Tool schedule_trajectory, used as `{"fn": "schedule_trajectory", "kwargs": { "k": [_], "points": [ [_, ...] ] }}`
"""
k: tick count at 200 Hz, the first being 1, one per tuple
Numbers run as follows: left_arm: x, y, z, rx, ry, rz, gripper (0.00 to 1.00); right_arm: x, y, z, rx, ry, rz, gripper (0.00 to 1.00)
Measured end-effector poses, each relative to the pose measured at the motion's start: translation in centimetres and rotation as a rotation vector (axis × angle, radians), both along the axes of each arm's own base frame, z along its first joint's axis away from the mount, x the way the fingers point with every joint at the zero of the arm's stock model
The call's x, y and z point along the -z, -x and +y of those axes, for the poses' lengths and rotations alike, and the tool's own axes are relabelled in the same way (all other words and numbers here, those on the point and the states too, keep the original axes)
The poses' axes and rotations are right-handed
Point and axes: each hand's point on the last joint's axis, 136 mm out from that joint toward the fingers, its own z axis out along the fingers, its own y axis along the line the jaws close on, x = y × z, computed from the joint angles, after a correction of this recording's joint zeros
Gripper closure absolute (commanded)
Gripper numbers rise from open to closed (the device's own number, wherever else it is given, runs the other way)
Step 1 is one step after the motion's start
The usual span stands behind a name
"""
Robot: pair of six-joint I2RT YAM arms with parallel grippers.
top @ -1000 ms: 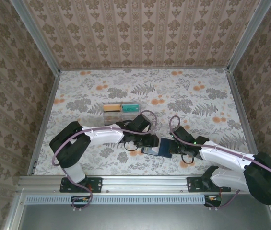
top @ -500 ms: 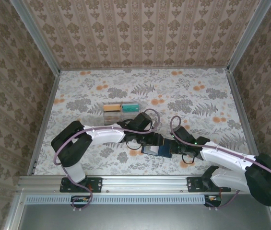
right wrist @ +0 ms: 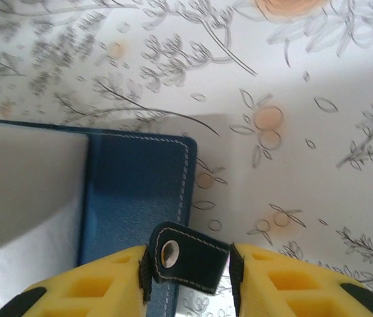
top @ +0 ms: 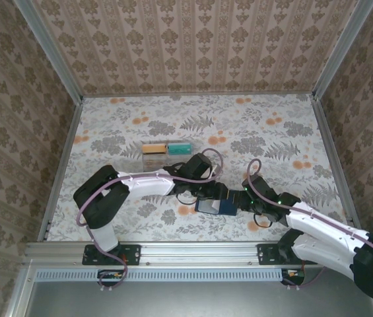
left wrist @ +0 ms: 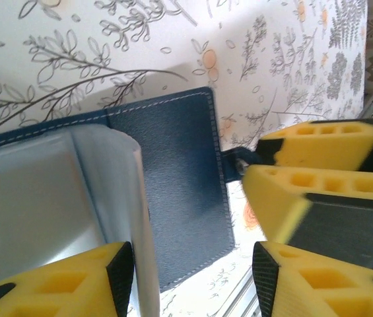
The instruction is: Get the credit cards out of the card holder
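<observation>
Cards: two sit in a clear tray [top: 272, 112], an orange card [top: 153, 149] and a teal card [top: 181, 149], side by side, far and left of the tools and well apart from the holder [top: 220, 207]. Both are judged already out.

Holder: navy, lying on the counter near the front edge, between the two tools, with its long axis running left to right. A pale grey sheet [left wrist: 41, 205] stands up from its left half. Whether this is a card or a sleeve cannot be told.

Right tool [top: 240, 202]: open around the holder's snap tab [right wrist: 186, 256] at the right end. In the right wrist view both pads stand apart at the tab's sides. It is judged not yet to be anchoring the holder.

Left tool [top: 210, 195]: poised over the holder's left half, fingers apart and clamped on nothing. In the left wrist view the sheet's free edge lies against the inner face of one finger [left wrist: 61, 281]. The other finger [left wrist: 318, 284] stands well clear of it, across bare navy leather.

Finding: the left arm is the nearer to whatever is in the holder, and the right tool holds nothing yet. The sheet sits at one side of the left tool's gap, not centred. Closing on it is judged to need a small sideways shift first. The pull should run away from the tab, along the holder's long axis.
</observation>
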Motion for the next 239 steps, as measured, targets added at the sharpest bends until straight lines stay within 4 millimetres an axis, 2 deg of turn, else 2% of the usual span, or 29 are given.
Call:
{"fn": "schedule_trajectory", "kwargs": {
  "k": [12,29,71,105,157,239],
  "points": [
    [-0.4,-0.1,-0.3,0.002,0.011,-0.004,0.47,1.1,0.6,-0.4,0.01,0.012,0.033,0.66],
    [-0.9,-0.2,-0.6,0.005,0.023,-0.008,0.47,2.3,1.2,-0.7,0.018,0.027,0.076,0.73],
    [-0.5,-0.4,-0.2,-0.003,-0.001,-0.015,0.44,3.2,1.0,-0.7,0.017,0.038,0.099,0.82],
    [0.1,-1.2,2.0,-0.051,-0.059,-0.035,0.42,3.2,0.5,-0.4,-0.002,0.056,0.104,0.91],
    [1.4,-1.7,5.0,-0.114,-0.132,-0.036,0.42,3.1,-0.5,0.5,-0.029,0.054,0.095,0.92],
    [2.5,-1.4,6.2,-0.131,-0.204,-0.035,0.44,3.1,-0.6,0.7,-0.039,0.048,0.09,0.93]
  ]
}}
